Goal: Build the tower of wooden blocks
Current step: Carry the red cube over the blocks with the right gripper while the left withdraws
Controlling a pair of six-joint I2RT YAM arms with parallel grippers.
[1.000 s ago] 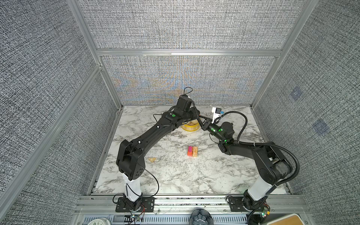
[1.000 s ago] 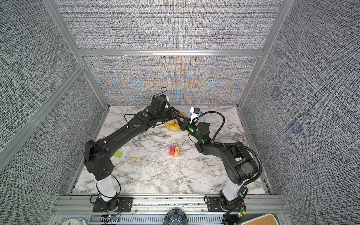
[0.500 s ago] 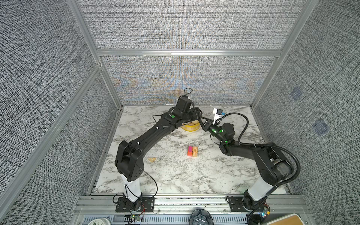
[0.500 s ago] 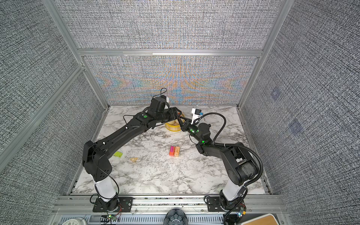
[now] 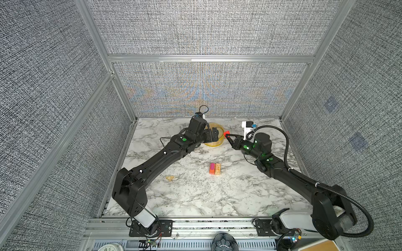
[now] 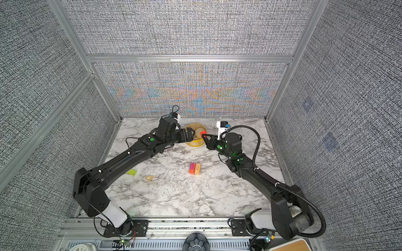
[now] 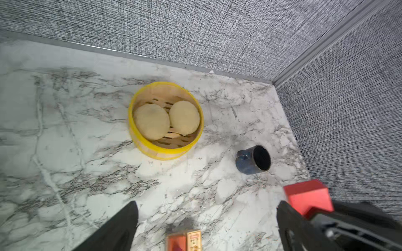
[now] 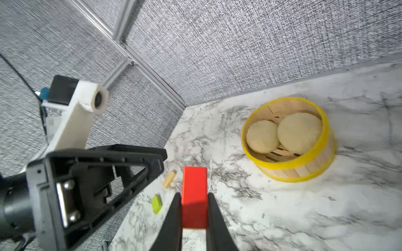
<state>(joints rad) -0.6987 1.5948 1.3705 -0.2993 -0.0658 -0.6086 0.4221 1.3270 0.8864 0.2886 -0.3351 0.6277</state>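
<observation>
Tower (image 5: 215,169) is for now a low pair in the middle of the counter (image 5: 195,195): an orange block (image 5: 211,172) with a pink slab (image 5: 212,166) on it, as it seems, touching a tan block (image 5: 217,169), long sides running front to back. Red block (image 8: 194,195) hangs high near the basket (image 7: 165,152), pinched in the right tool (image 5: 228,136), long side along the fingers. Left tool (image 7: 206,206) is spread wide just beside, holding nothing. From both tools the tower lies frontward and down, about equally far.
</observation>
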